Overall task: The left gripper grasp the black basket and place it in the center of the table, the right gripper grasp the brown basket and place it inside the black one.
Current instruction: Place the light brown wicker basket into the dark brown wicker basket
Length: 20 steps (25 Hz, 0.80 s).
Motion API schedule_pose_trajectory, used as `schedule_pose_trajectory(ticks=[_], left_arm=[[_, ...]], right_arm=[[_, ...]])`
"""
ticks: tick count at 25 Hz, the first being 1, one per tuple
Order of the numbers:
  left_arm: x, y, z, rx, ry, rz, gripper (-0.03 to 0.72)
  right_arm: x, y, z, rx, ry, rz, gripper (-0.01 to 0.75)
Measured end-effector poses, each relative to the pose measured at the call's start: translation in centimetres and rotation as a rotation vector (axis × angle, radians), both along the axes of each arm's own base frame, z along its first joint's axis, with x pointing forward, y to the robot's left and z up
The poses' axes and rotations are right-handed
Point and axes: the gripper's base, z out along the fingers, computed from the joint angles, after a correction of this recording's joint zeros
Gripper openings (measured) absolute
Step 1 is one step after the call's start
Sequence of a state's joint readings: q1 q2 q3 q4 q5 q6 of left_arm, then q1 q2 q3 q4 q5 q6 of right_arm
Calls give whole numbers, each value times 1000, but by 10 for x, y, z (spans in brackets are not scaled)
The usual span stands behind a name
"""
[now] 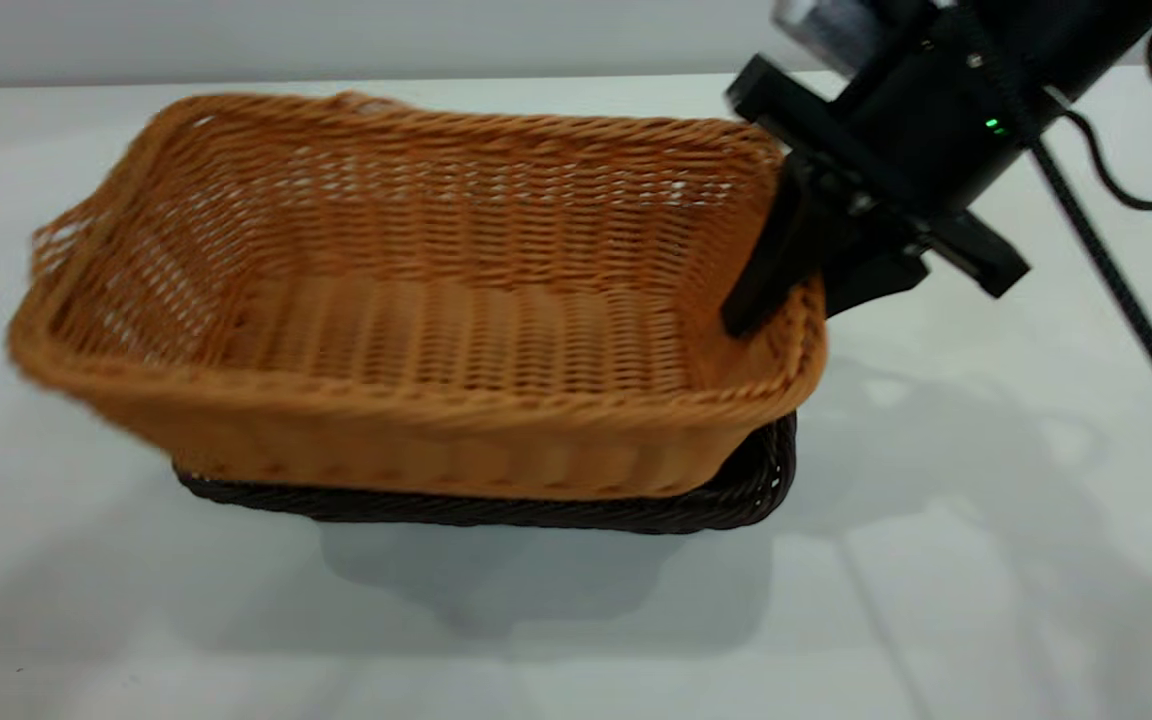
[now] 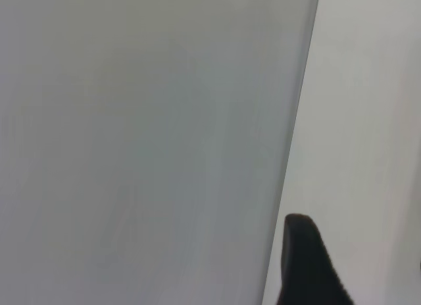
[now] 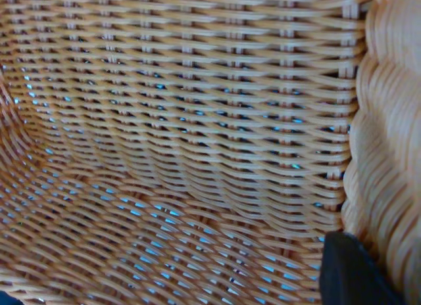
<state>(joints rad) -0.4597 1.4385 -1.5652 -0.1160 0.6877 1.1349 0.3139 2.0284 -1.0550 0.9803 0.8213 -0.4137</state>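
The brown basket [image 1: 436, 330] is tilted over the black basket [image 1: 736, 500], which stands on the white table [image 1: 936, 560] and shows only as a dark rim beneath it. I cannot tell whether the two touch. My right gripper [image 1: 804, 295] is shut on the brown basket's right rim, one finger inside the wall and one outside. In the right wrist view its weave [image 3: 184, 140] fills the picture, with the gripper [image 3: 385, 279] on the braided rim [image 3: 388, 134]. My left gripper [image 2: 358, 249] is open and empty over bare table, out of the exterior view.
The right arm's black cable [image 1: 1116, 280] hangs across the right side of the table. A pale wall [image 1: 336, 40] runs behind the table's far edge. The left wrist view shows the table's edge line [image 2: 299, 121].
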Motion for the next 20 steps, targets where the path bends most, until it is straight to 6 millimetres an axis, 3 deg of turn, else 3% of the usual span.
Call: schedule_pose_trajectory(ticks=[8, 20], left_arm=[[0, 0, 0, 0, 1, 0, 366], [-2, 1, -3, 20, 41, -4, 366]], right_arm=[[7, 1, -8, -52, -60, -73, 77], [10, -5, -5, -7, -16, -115, 83]])
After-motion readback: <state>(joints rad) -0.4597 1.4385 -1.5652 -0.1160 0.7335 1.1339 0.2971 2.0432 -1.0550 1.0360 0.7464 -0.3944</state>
